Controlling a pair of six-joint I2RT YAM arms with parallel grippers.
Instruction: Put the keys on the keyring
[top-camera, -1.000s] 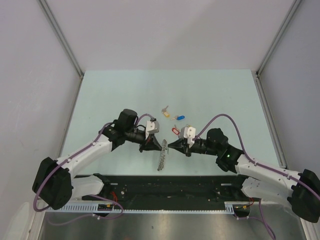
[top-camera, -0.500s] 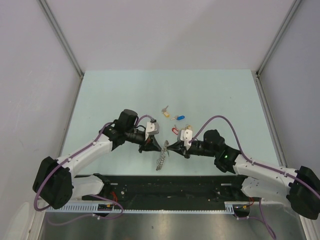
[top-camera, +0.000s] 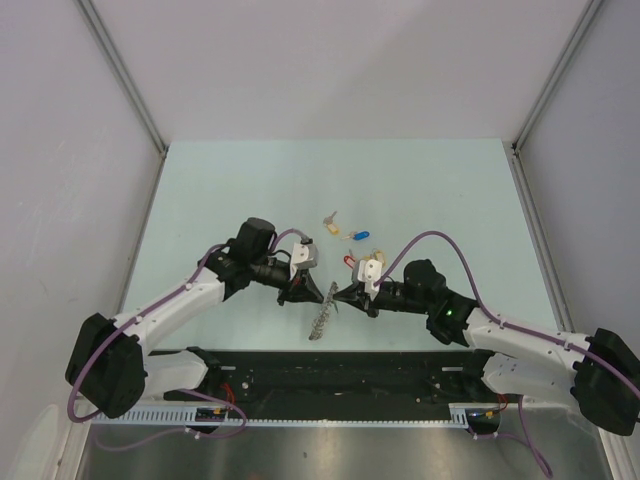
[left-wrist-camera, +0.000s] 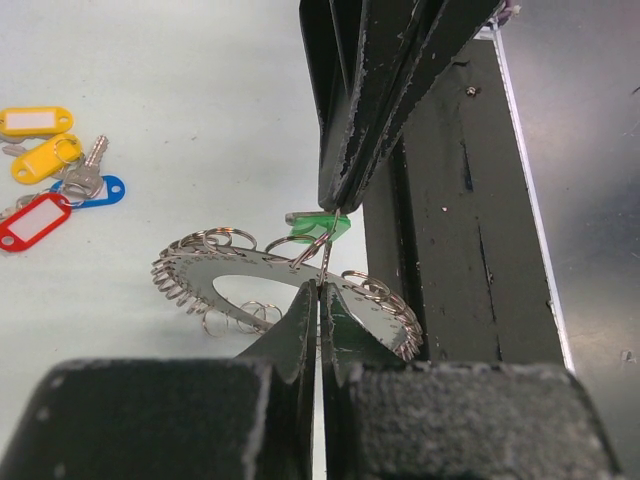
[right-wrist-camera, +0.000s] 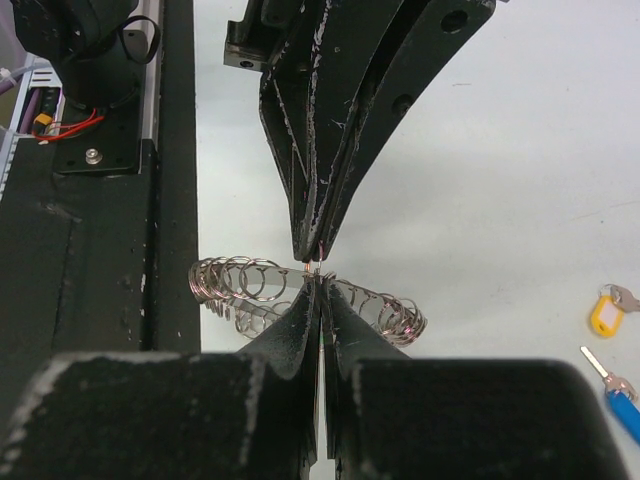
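- The left gripper (top-camera: 321, 291) and the right gripper (top-camera: 341, 292) are meeting tip to tip well above the near part of the table (top-camera: 250, 190). Both are clenched tight, with no gap showing between their fingers.
- A second ago the two tips were already nearly meeting. The right arm has hardly moved since.
- The keyring (top-camera: 321, 320) is showing from above as a narrow strip running from the meeting point toward the arm bases. It is looking shorter than it did a second earlier.
- Seen from the left wrist, the keyring's scalloped loops are fanning out to either side of the left fingertips.
- A green-tagged key (left-wrist-camera: 320, 226) is sitting right under the right gripper's tip, with a thin wire running from it into the left fingers.
- I cannot tell which gripper is pinching the key and which the ring.
- The loose keys (top-camera: 345, 232), with yellow and blue tags, are lying farther out on the table, where they lay before.
- A red-tagged key (top-camera: 350, 262) is peeking out just behind the right wrist and is now partly covered.
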